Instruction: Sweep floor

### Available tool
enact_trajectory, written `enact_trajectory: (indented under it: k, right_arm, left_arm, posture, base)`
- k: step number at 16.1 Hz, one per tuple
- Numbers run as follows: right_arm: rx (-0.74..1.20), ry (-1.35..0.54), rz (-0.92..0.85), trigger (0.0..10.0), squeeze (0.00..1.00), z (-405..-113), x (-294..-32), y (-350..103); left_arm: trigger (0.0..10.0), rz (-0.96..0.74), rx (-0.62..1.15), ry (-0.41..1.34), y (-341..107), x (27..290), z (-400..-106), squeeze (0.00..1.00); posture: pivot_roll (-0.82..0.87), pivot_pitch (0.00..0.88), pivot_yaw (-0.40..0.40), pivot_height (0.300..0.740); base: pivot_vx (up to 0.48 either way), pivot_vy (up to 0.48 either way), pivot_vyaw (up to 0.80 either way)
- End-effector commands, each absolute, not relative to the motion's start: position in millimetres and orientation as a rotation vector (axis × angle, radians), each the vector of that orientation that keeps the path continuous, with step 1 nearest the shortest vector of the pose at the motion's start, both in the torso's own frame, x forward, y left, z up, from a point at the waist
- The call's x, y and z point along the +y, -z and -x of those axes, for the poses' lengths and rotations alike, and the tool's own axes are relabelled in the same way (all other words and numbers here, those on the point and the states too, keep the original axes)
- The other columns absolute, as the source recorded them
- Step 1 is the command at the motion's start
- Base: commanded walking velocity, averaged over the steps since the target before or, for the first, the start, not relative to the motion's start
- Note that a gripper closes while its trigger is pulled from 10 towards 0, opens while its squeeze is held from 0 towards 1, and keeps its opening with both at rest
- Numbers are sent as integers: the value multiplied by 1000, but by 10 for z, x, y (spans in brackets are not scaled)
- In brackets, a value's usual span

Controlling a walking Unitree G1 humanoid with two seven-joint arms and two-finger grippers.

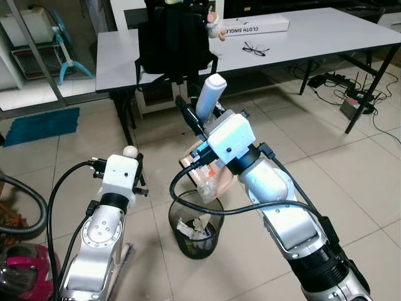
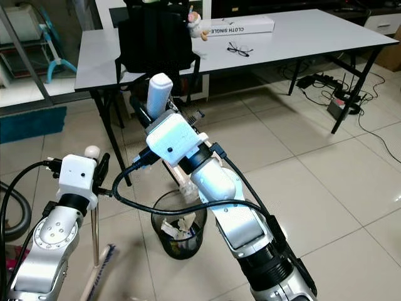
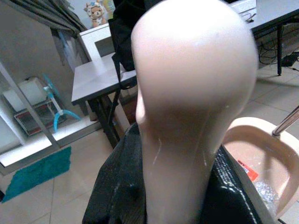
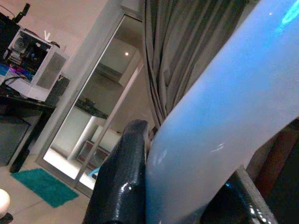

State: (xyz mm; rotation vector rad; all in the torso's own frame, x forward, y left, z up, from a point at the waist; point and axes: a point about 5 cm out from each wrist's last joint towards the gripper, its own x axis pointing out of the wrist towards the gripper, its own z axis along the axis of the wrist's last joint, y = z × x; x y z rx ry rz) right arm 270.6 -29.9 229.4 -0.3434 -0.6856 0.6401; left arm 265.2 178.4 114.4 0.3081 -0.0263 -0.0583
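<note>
Table (image 1: 351, 37): grey top, long white box (image 1: 254, 26) on it printed "CLOTH SINGLE"; glasses (image 1: 255, 48) beside the box.
Floor (image 1: 338, 163): open tile to the robot's right, up to the table legs and cables.
Waste bin (image 1: 196, 229): black mesh, holds crumpled paper scraps.
Dustpan (image 3: 254, 161): beige, tilted over the bin, scraps inside.
Right gripper (image 1: 195, 122): clamped on the dustpan handle (image 1: 210, 94).
Left gripper (image 2: 100, 166): closed around the broom handle (image 2: 94, 219), bristles near the bin.

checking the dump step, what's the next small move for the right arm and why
Probably tip the dustpan a little steeper. The right gripper holds its white handle, the pan sits tilted above the mesh bin, and scraps appear to remain inside it.
</note>
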Motion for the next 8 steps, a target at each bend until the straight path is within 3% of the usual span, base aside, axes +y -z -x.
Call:
enact_trajectory:
  k: [1, 8]
  right_arm:
    - [-748, -643, 359, 10000, 0, -2657, -297, -2346]
    - [-793, -633, 394, 10000, 0, -2645, -297, -2349]
  left_arm:
    - [10000, -338, -64, 59, -1224, 1782, -2671, 0]
    - [10000, -339, -65, 58, -1225, 1781, -2674, 0]
  posture:
    - [-48, 0, 65, 740]
    - [-47, 0, 62, 740]
  base:
    - [0, 0, 0]
    - [0, 0, 0]
